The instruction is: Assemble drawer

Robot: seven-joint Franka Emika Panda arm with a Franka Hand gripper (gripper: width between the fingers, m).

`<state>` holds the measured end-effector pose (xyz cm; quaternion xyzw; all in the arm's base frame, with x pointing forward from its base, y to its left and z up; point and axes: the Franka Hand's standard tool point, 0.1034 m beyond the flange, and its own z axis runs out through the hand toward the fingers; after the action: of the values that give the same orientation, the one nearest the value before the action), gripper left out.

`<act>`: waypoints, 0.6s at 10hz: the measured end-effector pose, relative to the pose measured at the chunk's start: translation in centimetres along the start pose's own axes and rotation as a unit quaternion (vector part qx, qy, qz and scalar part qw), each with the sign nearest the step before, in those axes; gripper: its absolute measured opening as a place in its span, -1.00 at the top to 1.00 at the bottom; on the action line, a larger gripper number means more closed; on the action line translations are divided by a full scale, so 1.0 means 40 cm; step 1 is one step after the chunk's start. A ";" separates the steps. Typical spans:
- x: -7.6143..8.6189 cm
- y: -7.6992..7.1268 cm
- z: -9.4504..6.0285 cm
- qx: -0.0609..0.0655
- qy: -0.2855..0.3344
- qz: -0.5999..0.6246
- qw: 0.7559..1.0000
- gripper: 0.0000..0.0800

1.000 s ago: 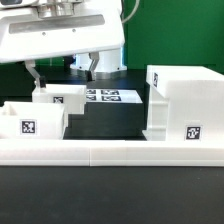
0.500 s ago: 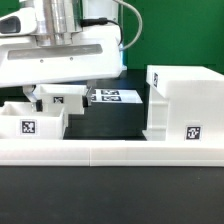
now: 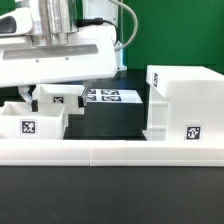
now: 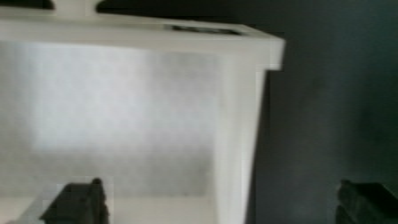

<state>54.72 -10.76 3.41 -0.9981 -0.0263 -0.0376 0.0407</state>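
Smooth white plastic tray (image 4: 143,130), boxy; black-tipped pincer (image 4: 222,205) spread; cube housing (image 3: 185,100) square-edged.

A lab, judging by marker board (image 3: 109,96) and green backdrop (image 3: 172,34).

one cube housing (image 3: 185,105), two small trays (image 3: 14,124) (image 3: 68,101), one long rail (image 3: 110,152), one marker board (image 3: 112,97).
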 end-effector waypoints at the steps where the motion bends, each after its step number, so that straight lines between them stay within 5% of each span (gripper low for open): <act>1: -0.018 -0.007 0.026 -0.004 -0.002 -0.002 1.000 -0.62; 6: -0.051 -0.009 0.069 -0.016 0.004 -0.004 1.000 -0.62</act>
<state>52.88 -10.27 0.53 -0.9984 -0.0291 -0.0421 0.0247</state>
